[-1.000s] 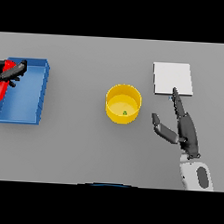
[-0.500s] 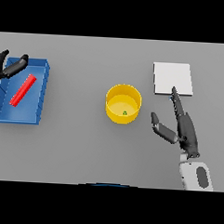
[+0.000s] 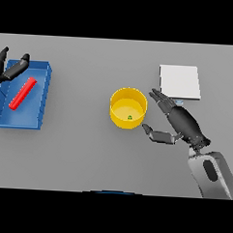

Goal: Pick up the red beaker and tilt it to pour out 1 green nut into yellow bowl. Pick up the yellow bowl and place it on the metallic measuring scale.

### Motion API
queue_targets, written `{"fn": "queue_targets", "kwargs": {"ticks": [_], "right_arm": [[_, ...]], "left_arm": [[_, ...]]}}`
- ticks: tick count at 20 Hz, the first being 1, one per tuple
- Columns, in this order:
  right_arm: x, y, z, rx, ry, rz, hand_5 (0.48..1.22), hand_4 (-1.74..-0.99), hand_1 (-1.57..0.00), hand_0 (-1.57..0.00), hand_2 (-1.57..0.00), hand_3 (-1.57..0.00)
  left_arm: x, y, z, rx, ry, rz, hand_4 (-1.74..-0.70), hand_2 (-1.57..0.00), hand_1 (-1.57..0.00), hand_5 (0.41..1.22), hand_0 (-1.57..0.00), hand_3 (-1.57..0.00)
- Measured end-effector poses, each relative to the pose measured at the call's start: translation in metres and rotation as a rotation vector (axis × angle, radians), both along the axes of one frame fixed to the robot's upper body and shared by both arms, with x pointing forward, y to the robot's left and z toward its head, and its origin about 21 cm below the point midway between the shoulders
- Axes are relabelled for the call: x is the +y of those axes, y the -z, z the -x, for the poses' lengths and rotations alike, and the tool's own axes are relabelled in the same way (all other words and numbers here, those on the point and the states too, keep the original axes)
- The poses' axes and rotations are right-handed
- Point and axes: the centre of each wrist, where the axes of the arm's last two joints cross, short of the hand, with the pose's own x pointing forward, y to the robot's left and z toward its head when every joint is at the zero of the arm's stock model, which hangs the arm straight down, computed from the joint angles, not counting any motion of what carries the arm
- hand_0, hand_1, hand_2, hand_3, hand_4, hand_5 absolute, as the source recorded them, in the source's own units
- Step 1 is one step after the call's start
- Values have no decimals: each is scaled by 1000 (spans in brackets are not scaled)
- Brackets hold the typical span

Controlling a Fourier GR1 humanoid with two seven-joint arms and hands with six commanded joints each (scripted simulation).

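The yellow bowl [image 3: 128, 108] stands at the table's middle with one green nut [image 3: 130, 117] inside. My right hand [image 3: 178, 122] is open just right of the bowl, fingers stretched toward its rim and thumb low beside it, apart from the bowl. The red beaker [image 3: 23, 93] lies on its side in the blue tray [image 3: 42, 93] at the far left. My left hand [image 3: 9, 69] is open above the tray's back left corner, off the beaker. The metallic measuring scale [image 3: 180, 81] is a pale square plate at the back right.
The blue tray's walls stand near the table's left edge. The scale lies just behind my right hand.
My left hand let go of the red beaker, which now lies in the tray, and stayed near the tray's back left corner. My right hand moved left toward the yellow bowl.
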Motion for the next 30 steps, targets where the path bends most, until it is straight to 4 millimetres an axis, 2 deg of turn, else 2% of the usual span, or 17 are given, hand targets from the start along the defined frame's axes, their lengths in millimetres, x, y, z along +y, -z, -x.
{"fn": "queue_targets", "kwargs": {"ticks": [2, 6, 10, 12, 13, 14, 18, 21, 25, 27, 28, 29, 30], "right_arm": [[11, -14, -11, -51, -119, 154, 703, -1233, 1, 1, 1, 1], [30, -24, -34, -97, -291, 413, 706, -1216, 1, 1, 1, 1], [44, -22, -48, -93, -423, 562, 704, -1215, 1, 1, 1, 1], [49, -23, -56, -70, -462, 624, 705, -1223, 1, 1, 1, 1], [53, -17, -55, -48, -477, 656, 704, -1223, 1, 1, 1, 1], [59, -14, -58, -40, -484, 691, 703, -1224, 1, 1, 1, 1], [71, -11, -69, -27, -518, 773, 708, -1250, 1, 1, 1, 1], [78, -10, -79, -14, -530, 836, 727, -1270, 1, 1, 1, 1], [85, -6, -81, 33, -553, 869, 753, -1297, 1, 1, 1, 1], [81, -5, -82, 59, -540, 863, 787, -1319, 1, 1, -1, -18], [87, -3, -82, 75, -527, 858, 810, -1336, -16, -3, -19, -43], [87, -2, -82, 77, -521, 859, 842, -1360, -97, -110, -86, -96], [89, -2, -81, 83, -523, 856, 873, -1387, -236, -287, -176, -173]], "left_arm": [[-4, 2, 2, -5, 13, 6, -716, -3, -3, 667, -4, -2], [-4, 4, 3, 13, 14, 7, -713, -1, -1, 680, -1, 0], [-5, 0, 4, 2, 21, 21, -720, 0, 0, 687, 0, 0], [1, 2, 4, 8, 9, 14, -722, 1, 1, 687, 0, 1], [-4, 1, 4, 12, 21, 18, -722, 1, 1, 688, 1, 1], [0, 1, 5, 12, 20, 24, -722, 1, 1, 687, 1, 1], [2, 7, 8, 5, 13, 33, -724, 1, 1, 688, 1, 1], [3, 2, 6, 6, 12, 27, -721, 1, 1, 682, 1, 1], [8, 0, 11, -10, 22, 35, -718, 1, 1, 688, 1, 1], [8, 1, 11, -15, 29, 45, -716, 1, 1, 685, 1, 1], [10, 0, 13, -13, 21, 39, -713, 1, 1, 686, 1, 1], [10, 3, 12, -5, 14, 41, -712, 1, 1, 689, 1, 1], [6, 5, 11, -8, 25, 44, -714, 1, 1, 691, 1, 1]]}}
